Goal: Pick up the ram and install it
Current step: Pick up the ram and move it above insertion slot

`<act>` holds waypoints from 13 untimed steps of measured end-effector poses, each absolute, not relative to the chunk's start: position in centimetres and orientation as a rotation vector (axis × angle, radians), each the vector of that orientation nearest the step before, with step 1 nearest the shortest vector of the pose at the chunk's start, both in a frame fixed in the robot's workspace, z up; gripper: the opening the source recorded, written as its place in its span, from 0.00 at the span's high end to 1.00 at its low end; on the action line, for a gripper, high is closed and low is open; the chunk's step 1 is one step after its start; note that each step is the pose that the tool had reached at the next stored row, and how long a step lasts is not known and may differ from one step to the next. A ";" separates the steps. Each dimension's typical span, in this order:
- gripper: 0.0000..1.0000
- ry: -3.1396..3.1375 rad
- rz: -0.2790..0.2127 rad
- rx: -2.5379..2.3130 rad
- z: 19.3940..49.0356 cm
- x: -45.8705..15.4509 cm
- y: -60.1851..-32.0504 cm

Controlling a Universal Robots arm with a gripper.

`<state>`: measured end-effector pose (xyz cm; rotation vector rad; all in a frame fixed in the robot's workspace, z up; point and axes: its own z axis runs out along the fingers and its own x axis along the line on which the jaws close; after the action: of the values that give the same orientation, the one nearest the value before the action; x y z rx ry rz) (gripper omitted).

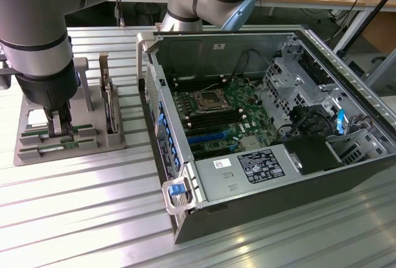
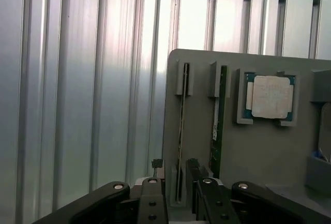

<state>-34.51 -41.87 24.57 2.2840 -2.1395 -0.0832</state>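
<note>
**Over the parts tray: gripper lined up on the ram**

Wrist view. On the grey parts tray (image 2: 258, 151) you see two sticks standing on edge in parallel slots. The ram (image 2: 181, 131) nearest the gripper is the stick farther from the processor (image 2: 269, 97). The second stick (image 2: 221, 115) stands between the two. The gripper (image 2: 178, 200) is partly open and holds nothing. One finger lies on each flat side of the ram, with a gap showing on both sides. The ram's long axis runs straight away from the gripper along the tray, so the closing direction crosses the thin dimension of the board. Judge this as a sound alignment for a pinch on the flat faces.

Exterior view. At the exterior view's left, the gripper (image 1: 59, 125) hangs low over the tray (image 1: 93, 141), fingertips down among the sticks. The ram lies directly beneath it, not off to either side. The open computer case (image 1: 278, 212) sits well apart, toward the exterior view's right. Its memory slots (image 1: 195, 84) lie beside the processor socket (image 1: 207, 101).
</note>
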 end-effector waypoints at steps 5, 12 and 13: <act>0.70 -2.140 -0.083 2.284 23.9 -34.9 -41.5; 0.70 -2.140 -0.083 2.284 23.0 -35.5 -41.5; 0.70 -2.140 -0.083 2.284 22.9 -35.6 -41.5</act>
<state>-35.59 -41.51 22.93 2.2840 -2.1396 -0.0831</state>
